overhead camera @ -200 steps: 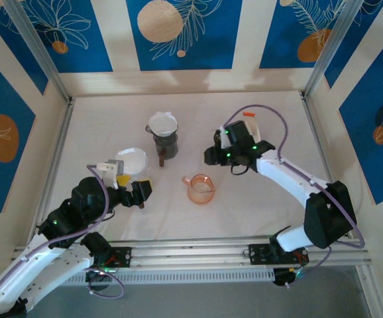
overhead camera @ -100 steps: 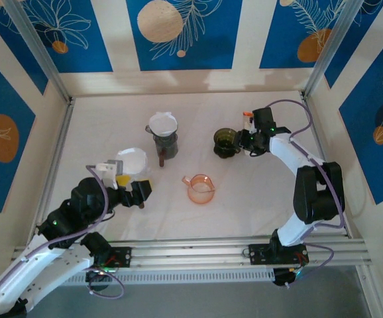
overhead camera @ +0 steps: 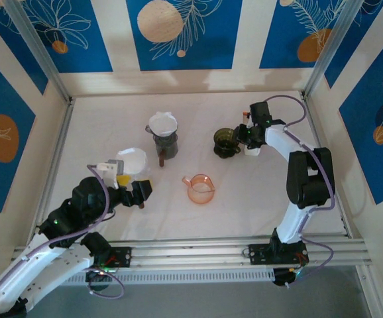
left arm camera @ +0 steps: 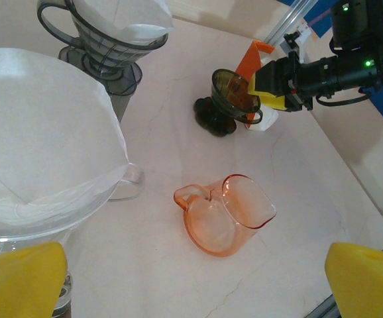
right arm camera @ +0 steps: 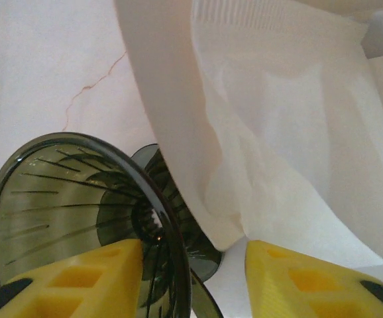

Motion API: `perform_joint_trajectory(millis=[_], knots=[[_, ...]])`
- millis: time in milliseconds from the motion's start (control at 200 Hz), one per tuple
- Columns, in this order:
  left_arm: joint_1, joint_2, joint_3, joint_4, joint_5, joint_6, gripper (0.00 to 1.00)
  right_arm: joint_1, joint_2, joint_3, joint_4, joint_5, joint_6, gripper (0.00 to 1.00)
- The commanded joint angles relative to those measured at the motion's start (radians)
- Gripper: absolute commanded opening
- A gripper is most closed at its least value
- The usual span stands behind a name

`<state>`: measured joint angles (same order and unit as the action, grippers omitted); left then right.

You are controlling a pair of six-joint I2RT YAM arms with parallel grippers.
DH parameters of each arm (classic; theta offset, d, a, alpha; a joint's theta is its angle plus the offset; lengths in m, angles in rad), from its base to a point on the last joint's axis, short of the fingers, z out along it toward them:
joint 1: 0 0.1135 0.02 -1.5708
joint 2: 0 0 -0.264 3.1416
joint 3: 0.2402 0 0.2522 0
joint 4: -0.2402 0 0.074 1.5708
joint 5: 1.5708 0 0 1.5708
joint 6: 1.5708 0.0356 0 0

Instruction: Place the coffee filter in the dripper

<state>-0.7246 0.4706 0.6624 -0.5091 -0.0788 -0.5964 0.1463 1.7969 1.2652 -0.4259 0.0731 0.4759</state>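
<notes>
Right claw (right arm camera: pixel 193 268), fingers apart, straddles the lower edge of the filter (right arm camera: pixel 291 132) just beside the empty dripper (right arm camera: pixel 59 199), likely to pinch it; left claw (left arm camera: pixel 191 278) idles wide apart.

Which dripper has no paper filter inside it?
The dark green dripper beside the right claw: its ribbed bowl is bare, while the grey dripper and the clear dripper hold white filters.

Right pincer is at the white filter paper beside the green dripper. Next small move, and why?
Probably close the right pincer on the lower edge of the coffee filter. Its jaws stand apart with that edge hanging over the gap between them, and the dripper beside it is empty. Watch the dripper's rim, which sits close to one finger.
</notes>
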Motion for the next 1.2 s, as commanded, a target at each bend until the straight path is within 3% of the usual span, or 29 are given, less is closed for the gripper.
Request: perform_joint_trajectory(millis=[0, 385, 585, 780, 965, 1195], knots=[[0.009, -0.008, -0.006, 0.007, 0.002, -0.008, 1.0, -0.002, 0.023, 0.024, -0.014, -0.038, 0.0, 0.4], [0.01, -0.007, 0.0, 0.016, 0.005, 0.002, 1.0, 0.024, -0.062, -0.033, 0.003, -0.08, 0.006, 0.0], [0.009, -0.007, 0.008, 0.016, 0.017, 0.009, 1.0, 0.091, -0.254, -0.104, -0.044, -0.107, 0.009, 0.0], [0.009, -0.013, 0.013, 0.003, 0.022, 0.028, 1.0, 0.204, -0.42, -0.118, -0.208, -0.178, -0.004, 0.0], [0.01, -0.03, 0.012, -0.009, 0.016, 0.04, 1.0, 0.333, -0.435, -0.043, -0.424, -0.219, -0.038, 0.0], [0.009, -0.044, 0.005, -0.015, 0.011, 0.045, 1.0, 0.378, -0.415, -0.013, -0.513, -0.199, -0.059, 0.0]])
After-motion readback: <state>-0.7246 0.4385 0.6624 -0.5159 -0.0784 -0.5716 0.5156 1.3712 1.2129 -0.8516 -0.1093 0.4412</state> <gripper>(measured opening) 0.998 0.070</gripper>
